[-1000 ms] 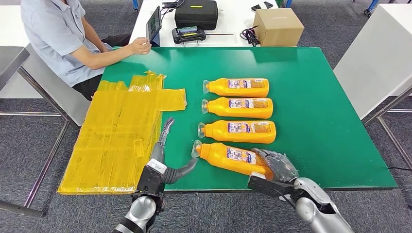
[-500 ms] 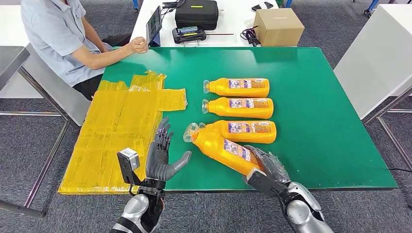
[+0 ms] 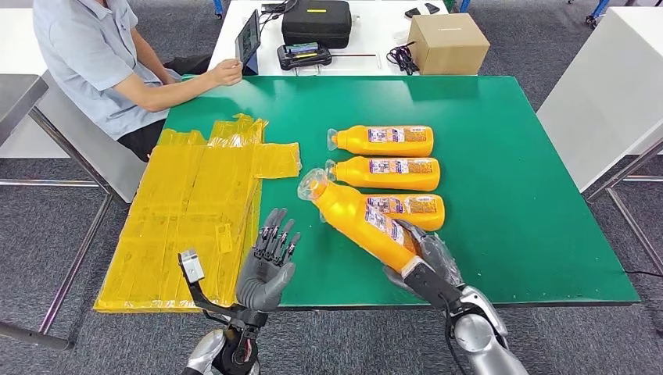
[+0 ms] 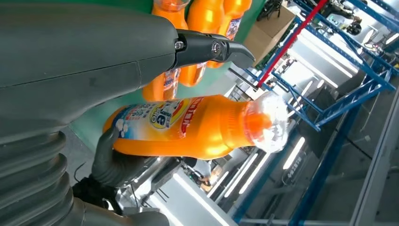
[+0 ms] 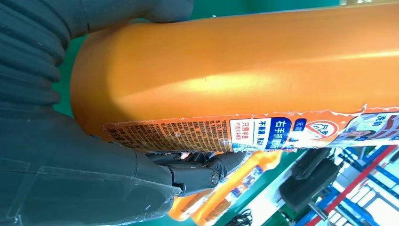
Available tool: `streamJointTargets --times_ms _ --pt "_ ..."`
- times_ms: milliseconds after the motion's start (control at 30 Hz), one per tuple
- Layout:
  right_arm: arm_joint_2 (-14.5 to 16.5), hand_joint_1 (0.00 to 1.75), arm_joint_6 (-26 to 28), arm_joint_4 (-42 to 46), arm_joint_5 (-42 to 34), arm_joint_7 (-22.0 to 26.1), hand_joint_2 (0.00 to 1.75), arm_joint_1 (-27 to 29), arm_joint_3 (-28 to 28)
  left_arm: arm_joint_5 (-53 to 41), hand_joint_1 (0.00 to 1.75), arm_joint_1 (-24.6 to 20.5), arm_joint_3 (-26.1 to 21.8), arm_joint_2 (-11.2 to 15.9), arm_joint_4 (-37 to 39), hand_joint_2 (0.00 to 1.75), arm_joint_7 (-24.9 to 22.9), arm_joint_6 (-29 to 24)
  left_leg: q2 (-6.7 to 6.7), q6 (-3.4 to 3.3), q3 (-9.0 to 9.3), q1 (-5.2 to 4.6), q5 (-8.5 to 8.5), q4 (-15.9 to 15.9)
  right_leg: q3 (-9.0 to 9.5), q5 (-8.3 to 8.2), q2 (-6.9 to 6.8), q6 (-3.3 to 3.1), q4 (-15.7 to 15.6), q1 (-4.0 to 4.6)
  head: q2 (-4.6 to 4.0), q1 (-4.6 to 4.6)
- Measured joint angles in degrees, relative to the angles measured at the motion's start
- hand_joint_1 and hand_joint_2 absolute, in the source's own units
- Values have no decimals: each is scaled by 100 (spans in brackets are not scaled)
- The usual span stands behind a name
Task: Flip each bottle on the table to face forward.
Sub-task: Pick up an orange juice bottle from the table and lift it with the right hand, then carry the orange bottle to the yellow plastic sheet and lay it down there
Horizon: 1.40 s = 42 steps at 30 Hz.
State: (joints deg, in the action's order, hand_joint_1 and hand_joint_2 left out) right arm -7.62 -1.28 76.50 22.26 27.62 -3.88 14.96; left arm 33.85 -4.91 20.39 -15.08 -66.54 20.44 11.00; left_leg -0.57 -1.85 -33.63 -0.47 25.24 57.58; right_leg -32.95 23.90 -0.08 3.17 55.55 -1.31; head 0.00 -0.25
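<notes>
My right hand [image 3: 426, 262] grips the base of an orange bottle [image 3: 360, 220] and holds it tilted up off the green table [image 3: 516, 195], cap end raised toward the far left. This bottle [image 5: 244, 66] shows close up in the right wrist view, and the left wrist view also catches the bottle [image 4: 188, 125]. Three more orange bottles lie on their sides in a column: the far one [image 3: 383, 141], the middle one [image 3: 387, 173], and the near one [image 3: 418, 209], partly hidden behind the lifted bottle. My left hand [image 3: 264, 266] is raised beside the table's front edge, fingers apart, holding nothing.
A sheet of yellow plastic bags [image 3: 188, 219] covers the table's left side and overhangs its edge. A person [image 3: 102, 62] sits at the far left corner. A cardboard box [image 3: 447, 43], a black case [image 3: 316, 22] and a tablet [image 3: 249, 39] stand on the white table behind.
My right hand has lifted the nearest bottle off the table and swung its cap end up and away. My left hand has turned, fingers now pointing upward.
</notes>
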Motion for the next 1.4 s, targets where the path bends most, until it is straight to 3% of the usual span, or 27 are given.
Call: streamJointTargets --times_ms 233,533,667,900,1267,1300,1400 --pt "134 164 -56 -27 204 61 175 -171 262 -565 0 -259 68 6 298 175 370 -588 0 0 0 0 -1 1 0 0 0 0 0 0 0 0" --pt "283 160 -13 -128 424 62 175 -398 803 -756 0 -684 68 -2 867 175 387 -968 1 0 0 1 -1 0 -1 0 0 0 1 1 0 1" --pt "353 161 11 -239 399 53 175 -536 997 -665 0 -799 68 -21 1066 175 343 -791 0 -1 0 0 -1 1 -1 0 0 0 1 0 0 2" --pt "463 158 17 -434 238 121 175 -660 1252 -369 0 -814 114 -46 1113 175 289 -29 0 0 -1 0 -1 1 -2 0 0 0 1 0 0 1" --pt "593 155 -19 -673 111 198 175 -780 1354 -388 0 -801 131 -46 996 175 434 137 0 -1 -1 0 -1 1 -1 0 0 0 1 0 0 1" --pt "605 155 -25 -695 108 200 175 -790 1364 -385 35 -800 131 -46 987 175 438 128 0 -1 -1 0 -1 1 -1 0 0 0 1 0 0 1" --pt "644 151 -39 -755 102 204 175 -806 1394 -391 166 -800 129 -46 971 175 458 5 0 -1 -1 0 -1 1 -2 0 0 0 1 0 0 1"
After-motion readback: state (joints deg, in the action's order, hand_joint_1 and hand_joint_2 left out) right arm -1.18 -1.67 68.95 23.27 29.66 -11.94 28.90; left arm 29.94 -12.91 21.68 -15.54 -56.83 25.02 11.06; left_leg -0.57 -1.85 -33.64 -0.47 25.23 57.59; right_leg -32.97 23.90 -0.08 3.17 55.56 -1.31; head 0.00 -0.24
